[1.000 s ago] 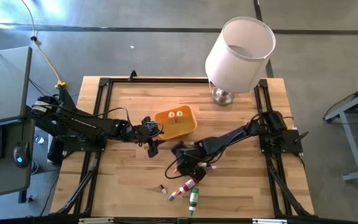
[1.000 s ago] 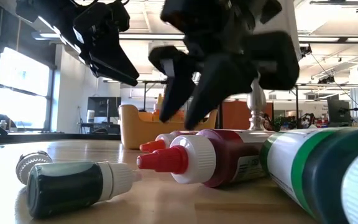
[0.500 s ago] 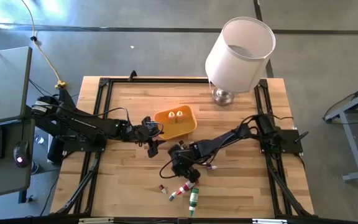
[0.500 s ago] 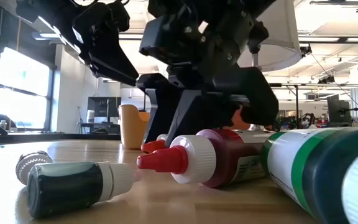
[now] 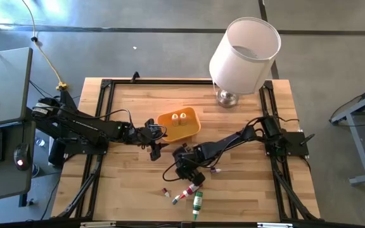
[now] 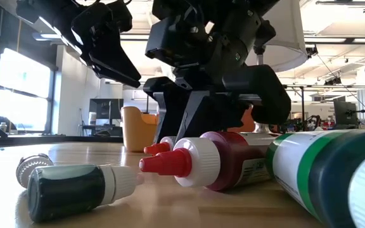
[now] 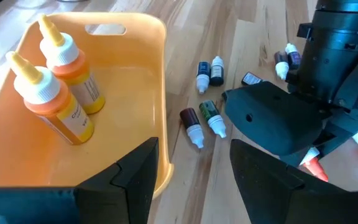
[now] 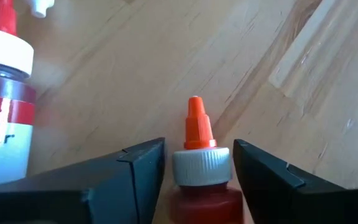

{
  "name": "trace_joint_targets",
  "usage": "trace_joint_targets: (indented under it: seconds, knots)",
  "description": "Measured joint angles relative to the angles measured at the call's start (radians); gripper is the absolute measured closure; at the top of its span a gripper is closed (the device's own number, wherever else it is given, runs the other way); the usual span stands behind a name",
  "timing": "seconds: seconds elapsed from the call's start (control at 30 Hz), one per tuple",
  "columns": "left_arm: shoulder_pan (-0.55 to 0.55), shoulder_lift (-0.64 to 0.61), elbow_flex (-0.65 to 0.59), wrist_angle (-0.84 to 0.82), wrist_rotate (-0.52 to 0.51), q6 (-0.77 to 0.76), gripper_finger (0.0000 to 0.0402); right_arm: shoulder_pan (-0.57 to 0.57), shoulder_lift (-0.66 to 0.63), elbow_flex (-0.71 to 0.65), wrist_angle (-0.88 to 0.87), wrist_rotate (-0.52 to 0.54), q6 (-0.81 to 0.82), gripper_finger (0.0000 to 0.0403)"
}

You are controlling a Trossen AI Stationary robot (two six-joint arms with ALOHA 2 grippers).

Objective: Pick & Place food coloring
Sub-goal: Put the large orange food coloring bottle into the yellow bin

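The left gripper [image 5: 154, 149] hangs above the table [image 5: 125, 183], just left of the orange tray [image 5: 189, 130], its fingers spread with nothing between them; in the low view it shows as a dark wedge [image 6: 109, 54] well clear of the wood. The tray sits a little far of the table's middle and holds two orange bottles [image 7: 59, 87] standing side by side, white caps with yellow tips. Near of the tray, at mid table, the right gripper [image 5: 191, 172] is down at the wood, its fingers [image 8: 135, 168] set on either side of a bottle with a grey ribbed cap and orange tip [image 8: 199, 158]; the fingers stand close by the cap, but whether they pinch it I cannot tell. Beside it lies a dark red bottle with a white cap and red tip [image 6: 211, 159]. Nearer the front edge lie a small dark vial [image 5: 165, 190], a red bottle [image 5: 184, 193] and a green bottle [image 5: 197, 202]. Far right on the table stands a lamp [image 5: 243, 54] with a white shade.
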Motion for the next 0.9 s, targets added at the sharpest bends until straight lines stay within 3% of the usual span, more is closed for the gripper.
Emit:
trace_joint_targets:
  seconds: [0.2,0.57,0.73,0.9]
  knots:
    - [0.000,0.000,0.000,0.000,0.001,0.000,0.0205,0.001,-0.003,0.021,-0.031,-0.007,-0.001,0.0282]
    - [0.000,0.000,0.000,0.000,-0.003,0.000,0.0205,0.000,-0.001,0.250,-0.223,0.043,0.019,0.0276]
    - [0.000,0.000,0.000,0.001,-0.024,-0.013,0.0205,0.001,-0.027,0.381,-0.393,0.173,-0.017,0.0287]
    - [0.000,0.000,0.000,0.003,-0.048,-0.033,0.0205,-0.003,-0.143,0.400,-0.495,0.321,-0.019,0.0286]
